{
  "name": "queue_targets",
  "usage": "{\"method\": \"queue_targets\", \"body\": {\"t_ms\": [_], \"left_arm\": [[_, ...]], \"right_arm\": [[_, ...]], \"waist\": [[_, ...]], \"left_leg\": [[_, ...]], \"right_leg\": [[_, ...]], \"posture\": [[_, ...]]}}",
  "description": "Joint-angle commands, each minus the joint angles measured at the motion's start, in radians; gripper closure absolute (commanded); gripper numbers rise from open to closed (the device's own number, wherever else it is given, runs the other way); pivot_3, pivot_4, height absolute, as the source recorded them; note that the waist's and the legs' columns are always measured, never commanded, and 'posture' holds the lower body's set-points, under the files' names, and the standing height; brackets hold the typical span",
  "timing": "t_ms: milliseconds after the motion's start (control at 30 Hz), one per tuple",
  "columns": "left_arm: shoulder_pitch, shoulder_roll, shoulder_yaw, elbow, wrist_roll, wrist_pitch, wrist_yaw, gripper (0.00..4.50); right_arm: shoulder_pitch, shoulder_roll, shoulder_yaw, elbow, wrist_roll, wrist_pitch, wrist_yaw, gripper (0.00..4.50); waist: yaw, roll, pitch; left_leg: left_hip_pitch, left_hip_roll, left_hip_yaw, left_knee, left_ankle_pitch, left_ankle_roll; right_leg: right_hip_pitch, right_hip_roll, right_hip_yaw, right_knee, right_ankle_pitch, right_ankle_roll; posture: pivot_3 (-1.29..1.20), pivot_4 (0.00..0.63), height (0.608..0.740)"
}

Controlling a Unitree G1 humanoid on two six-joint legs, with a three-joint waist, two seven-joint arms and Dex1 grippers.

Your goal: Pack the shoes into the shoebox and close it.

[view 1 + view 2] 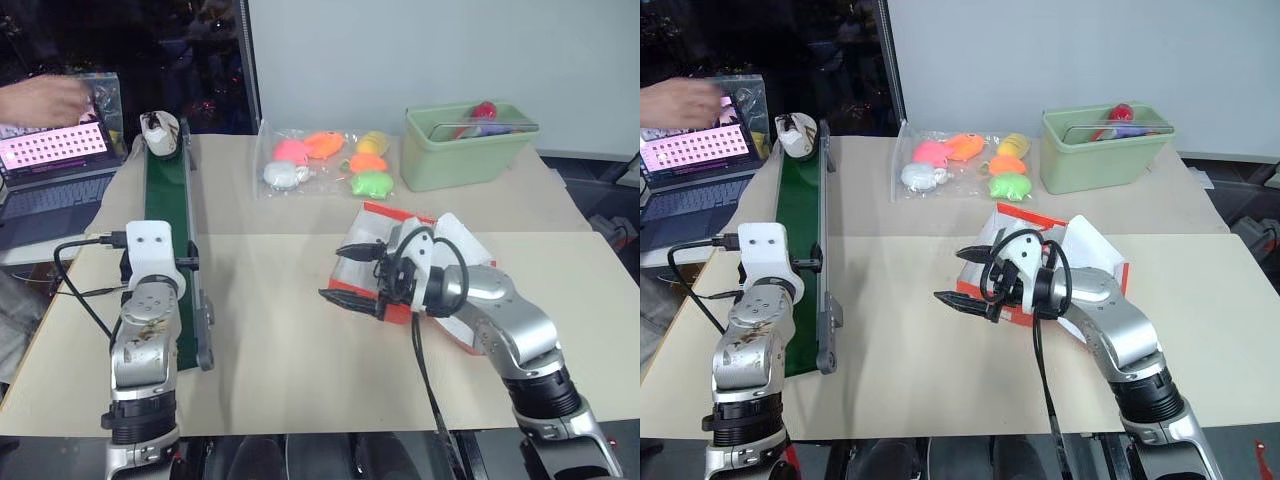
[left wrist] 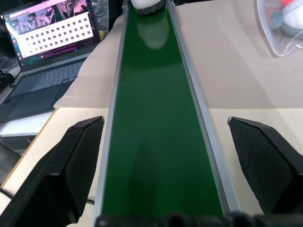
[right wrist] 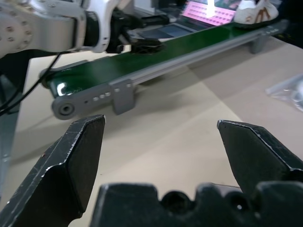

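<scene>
A beige table (image 1: pixel 280 350) carries a green conveyor (image 1: pixel 165 215) along its left edge — one shoe (image 1: pixel 160 132) at its far end. The shoebox (image 1: pixel 1040 222) sits right of centre. Both the left gripper (image 2: pixel 161 165) and right gripper (image 1: pixel 968 278) gape wide, empty.

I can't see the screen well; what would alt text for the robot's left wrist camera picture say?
A long green conveyor belt runs away from the camera between the left gripper's two open black fingers, with a whitish shoe at its far end. An open laptop sits beside the belt, and a clear bag of toys lies on the beige table on the other side.
</scene>
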Motion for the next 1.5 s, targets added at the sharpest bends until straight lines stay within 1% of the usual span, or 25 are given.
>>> {"method": "queue_targets", "body": {"t_ms": [33, 133, 267, 333, 433, 700, 1467, 1500], "left_arm": [[0.011, 0.010, -0.002, -0.032, 0.004, 0.026, -0.010, 0.00], [0.000, 0.006, 0.005, -0.030, 0.002, 0.070, -0.006, 0.00], [-0.036, -0.021, 0.051, -0.020, -0.023, 0.129, 0.014, 0.00], [-0.054, -0.011, 0.050, -0.013, -0.019, 0.145, 0.008, 0.00], [-0.066, 0.012, 0.038, 0.009, -0.008, 0.142, -0.002, 0.00], [-0.069, 0.021, 0.038, 0.032, -0.010, 0.134, -0.007, 0.00], [-0.073, 0.003, 0.049, 0.048, -0.026, 0.126, -0.007, 0.00], [-0.076, -0.002, 0.052, 0.050, -0.034, 0.124, -0.009, 0.52]], "right_arm": [[0.007, 0.014, 0.001, -0.033, 0.014, -0.022, 0.010, 0.02], [0.006, 0.024, 0.008, -0.035, -0.001, -0.013, -0.011, 0.02], [0.001, 0.020, 0.017, -0.029, -0.015, -0.003, -0.017, 0.02], [-0.001, 0.024, 0.016, -0.027, -0.013, 0.002, -0.020, 0.02], [0.002, 0.033, 0.018, -0.032, -0.012, 0.006, -0.028, 0.02], [0.009, 0.042, 0.014, -0.040, -0.010, 0.010, -0.050, 0.02], [-0.009, 0.045, -0.010, -0.046, 0.010, 0.035, -0.086, 0.02], [-0.013, 0.045, -0.013, -0.045, 0.011, 0.037, -0.086, 0.00]], "waist": [[-0.001, 0.000, 0.000], [-0.001, 0.000, 0.000], [0.000, 0.000, 0.000], [0.000, 0.000, 0.000], [-0.001, 0.000, 0.000], [-0.001, 0.000, 0.000], [-0.001, 0.000, 0.000], [-0.001, 0.000, 0.000]], "left_leg": [[0.000, 0.000, 0.000, 0.000, 0.000, 0.000], [0.000, 0.000, 0.000, 0.000, 0.000, 0.000], [0.000, 0.000, 0.000, 0.000, 0.000, 0.000], [0.000, 0.000, 0.000, 0.000, 0.000, 0.000], [0.000, 0.000, 0.000, 0.000, 0.000, 0.000], [0.000, 0.000, 0.000, 0.000, 0.000, 0.000], [0.000, 0.000, 0.000, 0.000, 0.000, 0.000], [0.000, 0.000, 0.000, 0.000, 0.000, 0.000]], "right_leg": [[0.000, 0.000, 0.000, 0.000, 0.000, 0.000], [0.000, 0.000, 0.000, 0.001, 0.000, 0.000], [0.000, 0.000, 0.000, 0.001, 0.000, 0.000], [0.000, 0.000, 0.000, 0.001, 0.000, 0.000], [0.000, 0.000, 0.000, 0.001, 0.000, 0.000], [0.000, 0.000, 0.000, 0.001, 0.000, 0.000], [0.000, -0.001, 0.000, 0.001, 0.000, 0.000], [0.000, -0.001, 0.000, 0.001, 0.000, 0.000]], "posture": [[0.00, 0.150, 0.729], [0.00, 0.150, 0.729], [0.00, 0.150, 0.729], [0.00, 0.150, 0.729], [0.00, 0.150, 0.729], [0.00, 0.150, 0.729], [0.00, 0.150, 0.729], [0.00, 0.150, 0.729]]}}
